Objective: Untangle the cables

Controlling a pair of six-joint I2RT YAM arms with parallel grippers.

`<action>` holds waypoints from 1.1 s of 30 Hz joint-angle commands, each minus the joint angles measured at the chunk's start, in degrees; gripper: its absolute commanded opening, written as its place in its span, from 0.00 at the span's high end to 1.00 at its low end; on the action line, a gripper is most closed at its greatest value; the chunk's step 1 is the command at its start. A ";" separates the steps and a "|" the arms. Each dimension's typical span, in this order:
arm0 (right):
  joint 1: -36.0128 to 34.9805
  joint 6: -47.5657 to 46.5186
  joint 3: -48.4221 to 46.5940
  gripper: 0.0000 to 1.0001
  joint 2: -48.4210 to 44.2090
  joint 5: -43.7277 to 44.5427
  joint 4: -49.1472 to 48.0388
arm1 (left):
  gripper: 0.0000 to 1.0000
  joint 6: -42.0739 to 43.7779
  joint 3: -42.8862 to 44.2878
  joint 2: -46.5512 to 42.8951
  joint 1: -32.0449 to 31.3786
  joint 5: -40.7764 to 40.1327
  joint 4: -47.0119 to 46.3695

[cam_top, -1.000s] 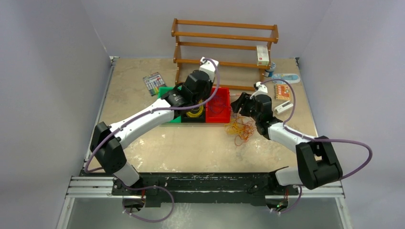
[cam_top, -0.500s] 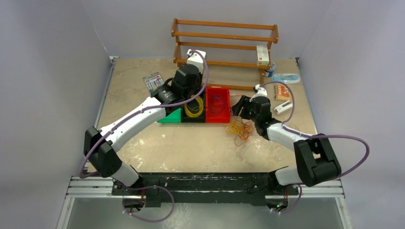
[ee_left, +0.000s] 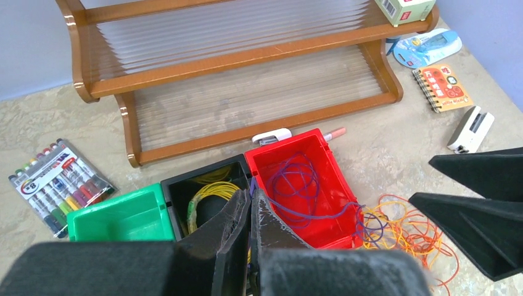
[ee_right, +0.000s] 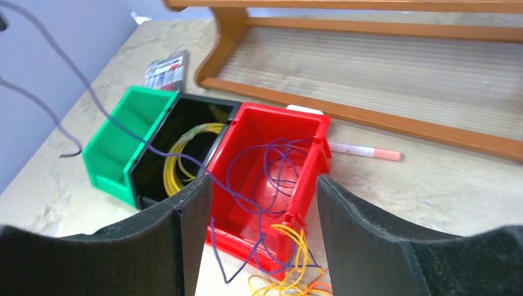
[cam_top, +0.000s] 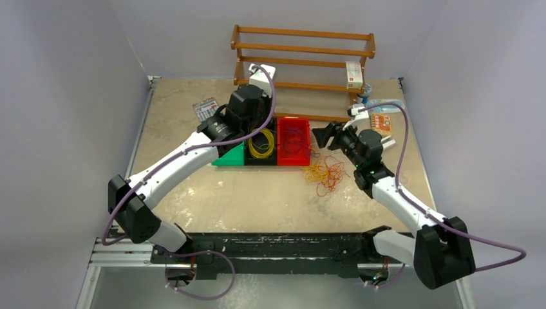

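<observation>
Orange cables [cam_top: 325,172], fine glossy loops, sprawl on the table [cam_top: 187,122] just right of the red bin [cam_top: 293,120]; yellow cables [cam_top: 261,143] coil just left of it. Only the right wrist view shows a purple cable [ee_right: 92,98] slanting taut up-left from it. The left gripper [ee_left: 251,206] pinches that strand; the right gripper [ee_right: 262,185] gapes.

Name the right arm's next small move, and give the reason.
Probably lower the open right gripper onto the orange cables heaped on the table beside the red bin and close on one strand. That pile looks knotted, with purple cables trailing into it over the bin's rim, and the green bin holds nothing.
</observation>
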State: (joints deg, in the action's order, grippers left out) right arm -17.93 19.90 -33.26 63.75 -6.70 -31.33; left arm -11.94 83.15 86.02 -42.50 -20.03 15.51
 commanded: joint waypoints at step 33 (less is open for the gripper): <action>-2.28 5.72 -2.63 0.55 20.11 3.93 -8.77 | 1.00 4.67 14.11 -6.90 0.30 3.97 1.41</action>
State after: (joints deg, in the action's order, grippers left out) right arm -19.99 21.89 -35.31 82.78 -8.05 -41.08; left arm -8.82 92.38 83.02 -42.50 -16.53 19.00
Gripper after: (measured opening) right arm 0.460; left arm 0.011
